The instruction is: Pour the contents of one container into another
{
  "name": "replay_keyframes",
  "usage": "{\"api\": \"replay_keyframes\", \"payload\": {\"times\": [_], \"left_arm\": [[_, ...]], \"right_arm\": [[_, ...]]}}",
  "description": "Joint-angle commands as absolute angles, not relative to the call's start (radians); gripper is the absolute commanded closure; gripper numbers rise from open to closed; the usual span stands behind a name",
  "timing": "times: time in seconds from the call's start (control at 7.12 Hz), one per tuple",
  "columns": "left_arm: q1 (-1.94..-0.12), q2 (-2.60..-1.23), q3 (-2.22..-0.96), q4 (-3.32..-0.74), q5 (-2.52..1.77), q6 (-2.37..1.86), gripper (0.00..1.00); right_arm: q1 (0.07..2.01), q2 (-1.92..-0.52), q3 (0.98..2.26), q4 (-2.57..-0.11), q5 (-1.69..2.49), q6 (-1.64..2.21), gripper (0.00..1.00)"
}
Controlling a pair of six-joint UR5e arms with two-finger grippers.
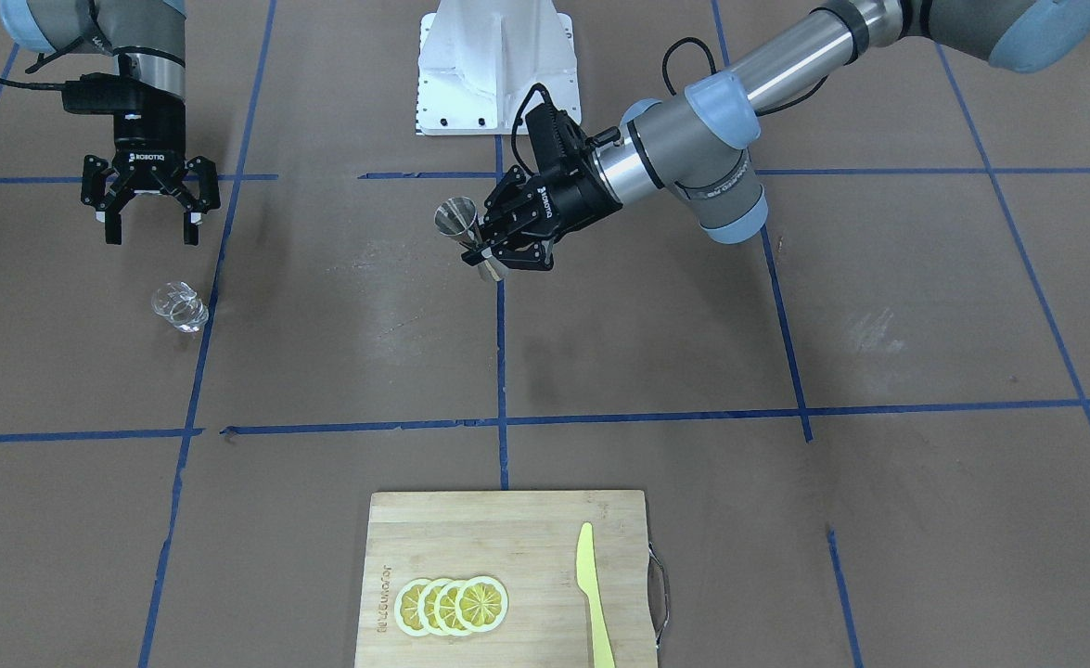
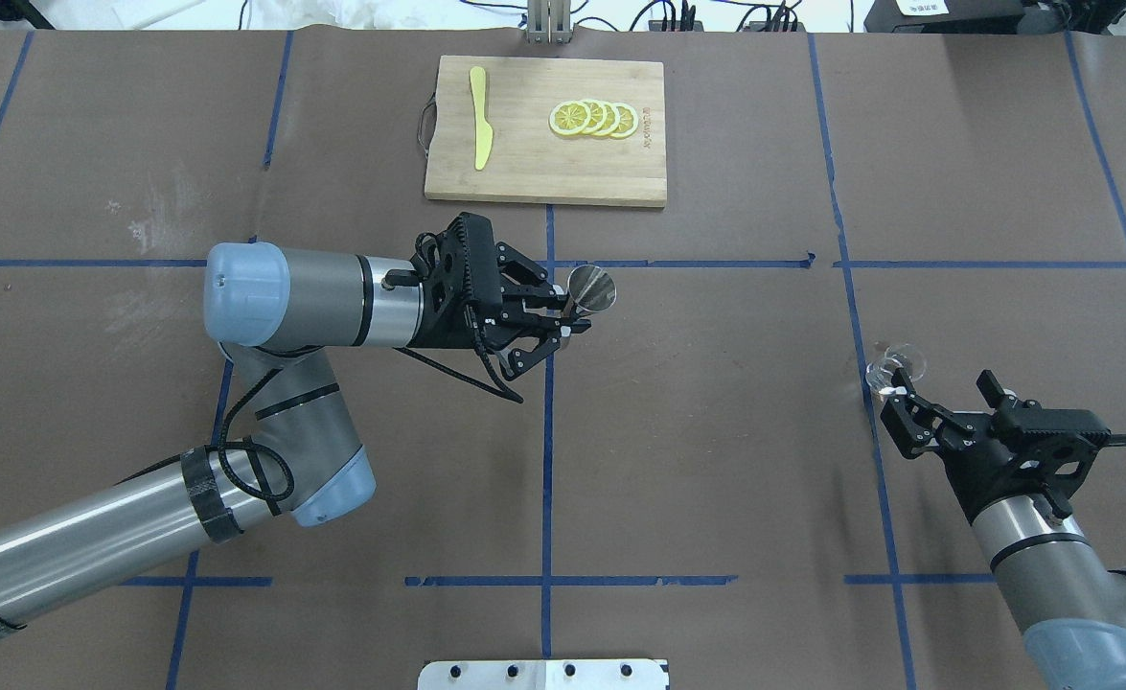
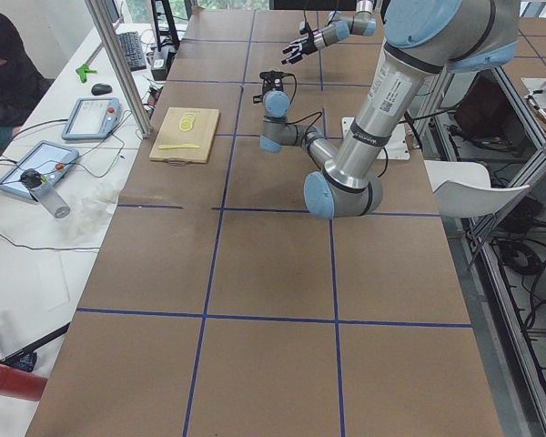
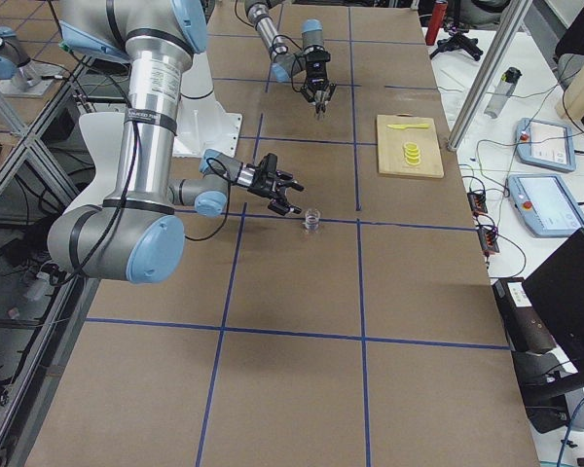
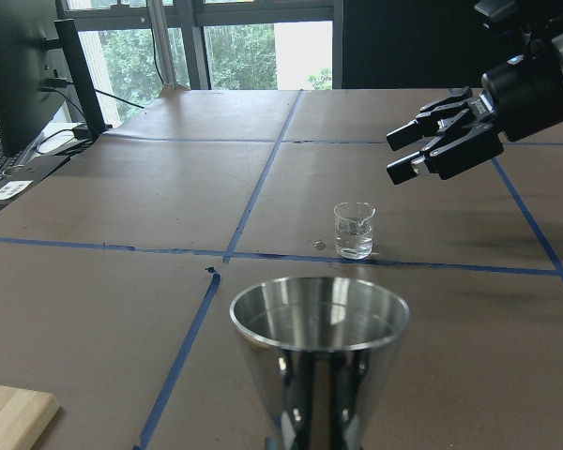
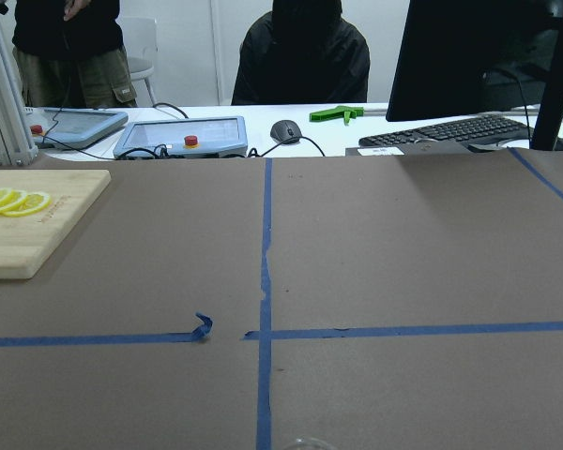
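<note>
My left gripper (image 1: pixel 487 260) (image 2: pixel 574 319) is shut on a steel conical jigger (image 1: pixel 456 221) (image 2: pixel 591 287), held roughly upright above the middle of the table. The left wrist view shows the jigger's (image 5: pixel 319 361) open mouth close up; I cannot see whether anything is inside. A small clear glass (image 1: pixel 179 306) (image 2: pixel 894 366) (image 5: pixel 354 230) stands on the table far off to the robot's right. My right gripper (image 1: pixel 152 232) (image 2: pixel 939 390) (image 5: pixel 441 145) hovers open just behind and above the glass, with nothing between its fingers. Only the glass's rim (image 6: pixel 305 442) shows at the bottom edge of the right wrist view.
A wooden cutting board (image 1: pixel 507 520) (image 2: pixel 543 182) lies at the far edge with lemon slices (image 1: pixel 452 605) (image 2: pixel 593 118) and a yellow knife (image 1: pixel 593 594) (image 2: pixel 479 129). The white robot base (image 1: pixel 498 65) sits at the near edge. People and control tablets are beyond the table.
</note>
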State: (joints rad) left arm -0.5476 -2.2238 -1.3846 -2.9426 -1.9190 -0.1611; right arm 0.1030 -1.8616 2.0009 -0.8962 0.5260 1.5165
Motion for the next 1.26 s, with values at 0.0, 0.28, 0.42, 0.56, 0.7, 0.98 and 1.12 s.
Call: {"api": "replay_keyframes", "payload": {"times": [0.0, 0.28, 0.42, 0.56, 0.7, 0.98, 1.12], "left_arm": [[-0.548, -2.221, -1.385, -2.942, -1.919, -0.161, 1.00], [-0.548, -2.211, -1.388, -2.951, -1.919, -0.161, 1.00], [-0.548, -2.206, -1.390, -2.954, -1.919, -0.161, 1.00], [-0.548, -2.206, -1.390, -2.959, -1.919, -0.161, 1.00], [-0.548, -2.204, -1.390, -2.959, -1.919, -0.160, 1.00], [-0.548, -2.201, -1.390, -2.959, -1.919, -0.161, 1.00], [-0.548, -2.201, -1.390, -2.961, -1.919, -0.160, 1.00]], "right_arm": [[0.098, -1.848, 1.996, -0.858, 0.511, 1.525, 0.00], [0.098, -1.848, 1.981, -0.859, 0.508, 1.523, 0.00], [0.097, -1.848, 1.955, -0.858, 0.509, 1.523, 0.00], [0.095, -1.836, 1.930, -0.856, 0.505, 1.528, 0.00], [0.095, -1.801, 1.871, -0.848, 0.474, 1.531, 0.00], [0.095, -1.721, 1.743, -0.781, 0.437, 1.529, 0.00], [0.095, -1.698, 1.709, -0.779, 0.427, 1.529, 0.00]]}}
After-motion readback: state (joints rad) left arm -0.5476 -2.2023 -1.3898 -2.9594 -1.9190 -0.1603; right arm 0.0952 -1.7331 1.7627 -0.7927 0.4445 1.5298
